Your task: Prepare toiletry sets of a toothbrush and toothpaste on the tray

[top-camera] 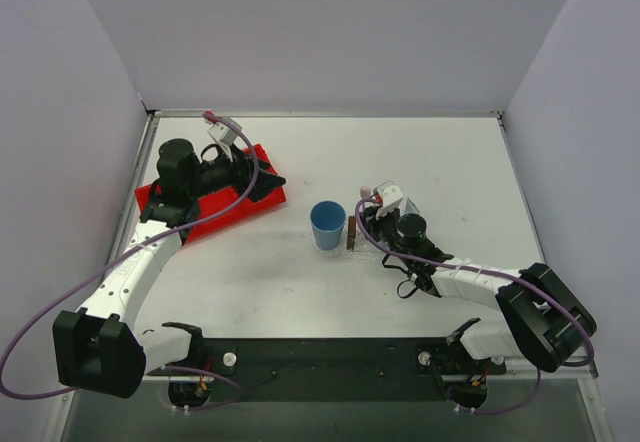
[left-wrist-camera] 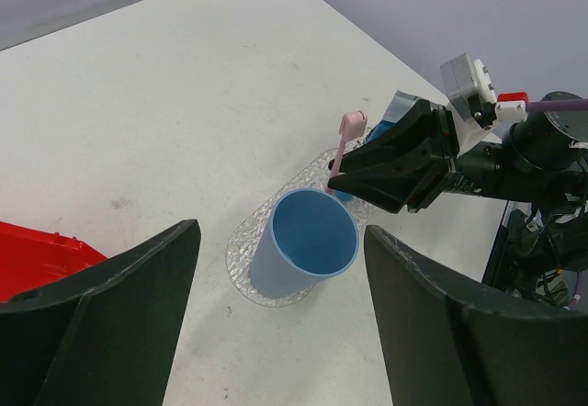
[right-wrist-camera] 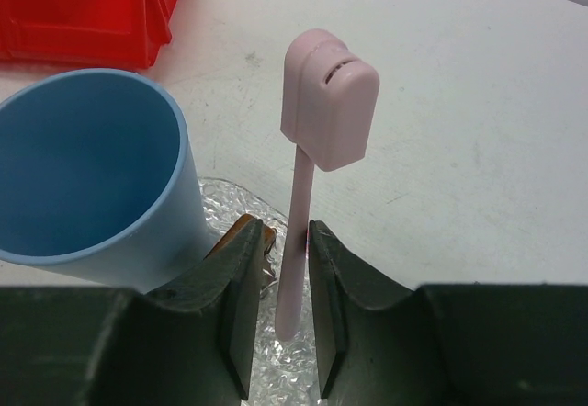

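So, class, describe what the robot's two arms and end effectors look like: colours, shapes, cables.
The left arm and right arm have white link shells, black joint housings and black bases. A purple cable runs along each. The end effector fingers are black, broad and wedge-shaped. No markings are legible.

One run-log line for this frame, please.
right claw: opening to release toothbrush, upright beside blue cup | left claw: open, empty, above red bin
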{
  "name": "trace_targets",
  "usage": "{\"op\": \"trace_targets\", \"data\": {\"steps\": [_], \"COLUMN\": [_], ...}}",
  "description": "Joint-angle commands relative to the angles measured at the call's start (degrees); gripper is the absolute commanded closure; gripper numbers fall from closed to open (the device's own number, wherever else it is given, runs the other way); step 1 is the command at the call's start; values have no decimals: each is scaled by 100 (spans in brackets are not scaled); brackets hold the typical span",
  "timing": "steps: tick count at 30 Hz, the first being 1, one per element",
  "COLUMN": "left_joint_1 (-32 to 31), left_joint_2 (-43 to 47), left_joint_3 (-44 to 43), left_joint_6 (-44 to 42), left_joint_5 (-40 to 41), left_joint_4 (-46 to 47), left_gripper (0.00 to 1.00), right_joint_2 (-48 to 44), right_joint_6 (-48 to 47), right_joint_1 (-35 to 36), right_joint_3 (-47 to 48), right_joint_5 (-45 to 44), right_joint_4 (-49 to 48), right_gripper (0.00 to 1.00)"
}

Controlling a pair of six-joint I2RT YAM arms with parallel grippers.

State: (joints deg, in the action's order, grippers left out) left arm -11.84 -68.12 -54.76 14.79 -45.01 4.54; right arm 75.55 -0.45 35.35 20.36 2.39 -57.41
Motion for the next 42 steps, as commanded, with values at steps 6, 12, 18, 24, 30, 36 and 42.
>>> {"op": "trace_targets", "data": {"steps": [6,12,18,24,30,36,42], "left_joint_1": [50,41,50,50,41,41,41], "left_joint_2": [44,44,44,71,71,97,79], "left_joint_3": [9,9,9,-17,-61,-70,-87], "left_joint_6": [7,7,15,16,24,24,-11], "left_joint_5": [-86,-86,-122,-139,-165,-157,-148], "left_joint_4": [294,294,285,267,223,223,179], "left_gripper": [18,18,18,18,18,18,18], "right_joint_2": [-190,-313,-462,-690,-989,-1367,-1455], "right_joint_6": [10,-69,-157,-289,-359,-447,-456], "right_joint_1": [24,16,-20,-37,-90,-125,-152], "right_joint_3": [205,232,258,275,425,661,803], "right_joint_5": [77,24,-2,-11,-28,-2,95], "right_joint_4": [-25,-7,28,80,379,792,1126], "right_gripper": [71,69,69,69,68,68,68]}}
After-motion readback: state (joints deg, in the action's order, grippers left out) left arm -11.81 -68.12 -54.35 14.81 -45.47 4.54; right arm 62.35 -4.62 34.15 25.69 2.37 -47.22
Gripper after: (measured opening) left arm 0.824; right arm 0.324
